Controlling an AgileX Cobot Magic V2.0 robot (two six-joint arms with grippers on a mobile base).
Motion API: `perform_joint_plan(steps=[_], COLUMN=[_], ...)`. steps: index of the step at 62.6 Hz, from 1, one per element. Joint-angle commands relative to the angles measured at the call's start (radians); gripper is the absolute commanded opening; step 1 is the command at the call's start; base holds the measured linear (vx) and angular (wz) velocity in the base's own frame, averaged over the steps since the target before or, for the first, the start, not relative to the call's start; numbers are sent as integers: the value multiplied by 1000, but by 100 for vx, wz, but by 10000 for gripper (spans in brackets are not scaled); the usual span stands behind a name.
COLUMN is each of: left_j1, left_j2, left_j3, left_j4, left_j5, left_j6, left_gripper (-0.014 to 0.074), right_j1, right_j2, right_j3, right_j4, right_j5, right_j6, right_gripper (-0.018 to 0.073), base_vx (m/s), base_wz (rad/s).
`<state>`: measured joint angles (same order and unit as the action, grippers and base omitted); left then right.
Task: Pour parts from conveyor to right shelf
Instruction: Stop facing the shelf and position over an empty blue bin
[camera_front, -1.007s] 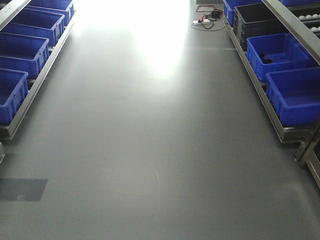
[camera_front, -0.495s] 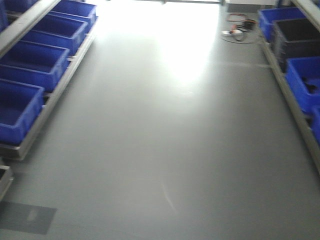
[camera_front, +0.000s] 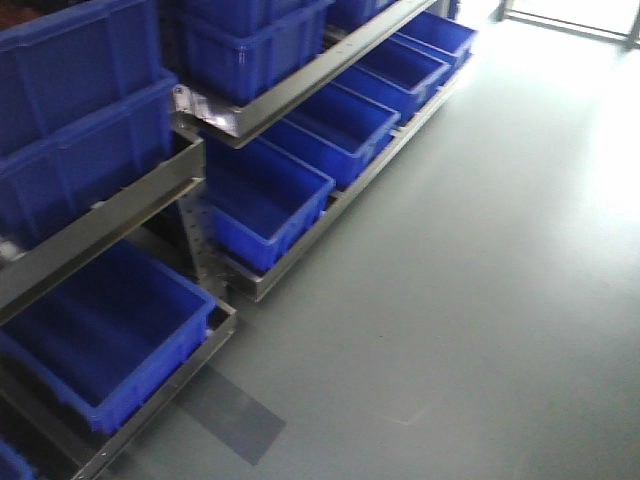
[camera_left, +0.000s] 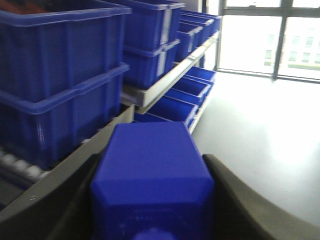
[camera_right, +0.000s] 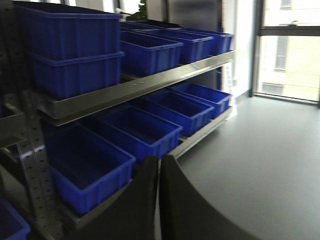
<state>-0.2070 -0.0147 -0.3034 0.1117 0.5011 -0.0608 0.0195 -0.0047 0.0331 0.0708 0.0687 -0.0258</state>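
A blue part, a blocky piece with a stud at its near end, sits between the dark fingers of my left gripper, which is shut on it. My right gripper is shut, its two fingers pressed together with nothing between them. A steel-framed shelf of large blue bins fills the left of the front view and stands close ahead of both wrists. I cannot tell whether it is the right shelf. The conveyor is out of view. Neither gripper shows in the front view.
Grey glossy floor spreads to the right of the rack, with a darker patch near its foot. A perforated steel upright stands between two lower bins. White rollers show under a stacked bin. Bright windows lie ahead.
The front view has swung left: the open aisle between two racks has given way to the left-hand rack, now close and filling the left side.
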Motion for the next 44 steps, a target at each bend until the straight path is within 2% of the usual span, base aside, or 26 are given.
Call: perform_joint_plan(steps=[1, 18, 44], left_j1=[-8, -8, -8], left_j2=[-2, -2, -2], left_j3=[-27, -27, -27], left_j4=[0, 0, 0], left_j5=[-84, -84, -84], left_j6=[-3, -3, -3], left_gripper=[-6, -6, -6], right_j1=[-3, -3, -3], right_j2=[15, 15, 15], right_j3=[15, 15, 15], right_j4=[-6, -6, -6], right_j5=[-75, -75, -75], right_j6=[-7, -7, -7], right_gripper=[-9, -9, -9], base_vx=[27, 24, 17], base_wz=[104, 95, 80])
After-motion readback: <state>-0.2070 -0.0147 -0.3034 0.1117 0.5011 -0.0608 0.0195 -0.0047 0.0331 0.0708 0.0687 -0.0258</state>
